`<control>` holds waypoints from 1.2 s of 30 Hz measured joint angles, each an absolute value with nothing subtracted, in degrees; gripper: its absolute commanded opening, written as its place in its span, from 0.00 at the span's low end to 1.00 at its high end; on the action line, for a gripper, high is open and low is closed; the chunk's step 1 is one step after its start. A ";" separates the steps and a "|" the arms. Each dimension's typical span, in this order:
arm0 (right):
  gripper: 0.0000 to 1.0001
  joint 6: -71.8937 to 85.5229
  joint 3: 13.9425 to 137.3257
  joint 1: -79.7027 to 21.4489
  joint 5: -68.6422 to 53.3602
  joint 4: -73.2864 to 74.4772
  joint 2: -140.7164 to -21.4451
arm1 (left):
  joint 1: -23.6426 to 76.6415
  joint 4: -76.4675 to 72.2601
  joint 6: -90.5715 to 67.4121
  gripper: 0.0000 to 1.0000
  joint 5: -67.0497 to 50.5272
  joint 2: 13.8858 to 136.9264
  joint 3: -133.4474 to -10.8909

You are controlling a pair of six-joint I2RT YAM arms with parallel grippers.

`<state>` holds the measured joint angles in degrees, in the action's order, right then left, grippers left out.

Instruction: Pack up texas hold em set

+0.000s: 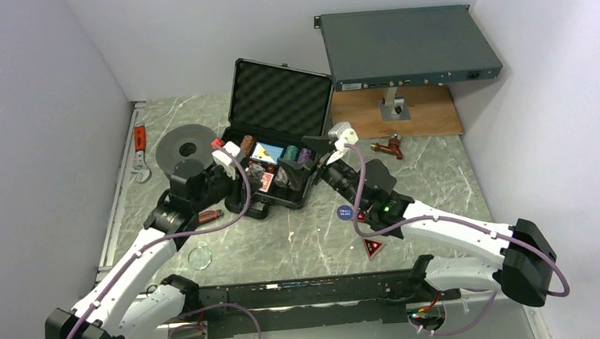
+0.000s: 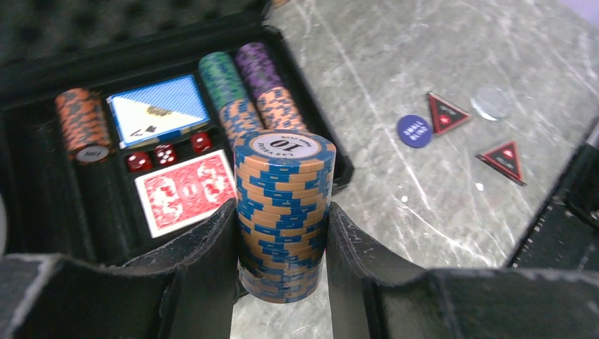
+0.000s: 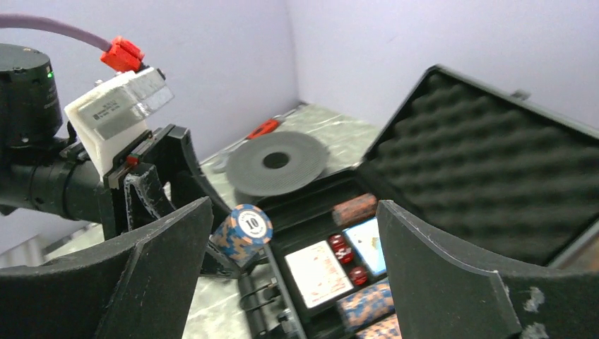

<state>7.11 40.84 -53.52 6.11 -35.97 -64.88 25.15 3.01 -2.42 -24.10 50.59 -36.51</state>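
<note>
Clamped in the left gripper (image 2: 282, 240), pads tight on both sides: a blue-and-orange chip stack (image 2: 285, 205), top chip marked 10, held at the near rim of the black briefcase (image 1: 298, 192) (whether over the tray or just outside it, hard to tell). Spread wide on the right gripper (image 3: 293, 212), with nothing between the fingers (image 3: 438, 275), and poised at the right end of the case. Lying open on the marble table (image 1: 302, 241), with the foam-lined lid (image 1: 280, 99) propped up behind. Inside the tray: a red deck (image 2: 187, 192) next to a blue deck (image 2: 157, 109), red dice (image 2: 169, 153) between them, an orange-and-black stack (image 2: 83, 121) lying at one end, a green stack (image 2: 220, 76) and a purple stack (image 2: 258, 63) lying at the other. Out on the table, well apart from the case: the blue round button (image 2: 414, 131) just beside one triangular marker (image 2: 446, 113), a second marker (image 2: 505, 160) a little apart, plus a clear disc (image 2: 492, 101). Left of the case, a dark grey spool (image 1: 186, 147); behind and to the right, a grey rack-mount box (image 1: 408, 46).
</note>
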 measured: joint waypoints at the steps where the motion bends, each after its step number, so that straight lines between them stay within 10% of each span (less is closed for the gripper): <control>1: 0.89 6.04 40.84 -53.52 7.42 -35.97 -64.18 | 25.15 3.92 -2.48 0.00 -22.83 51.33 -37.39; 36: 0.93 -2.42 39.77 -53.52 14.46 -32.60 -58.70 | 17.06 35.86 0.40 0.00 -3.84 101.65 -77.62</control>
<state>-2.42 39.77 -53.52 14.46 -32.60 -58.70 17.06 35.86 0.40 -3.84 101.65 -77.62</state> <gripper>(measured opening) 0.924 0.452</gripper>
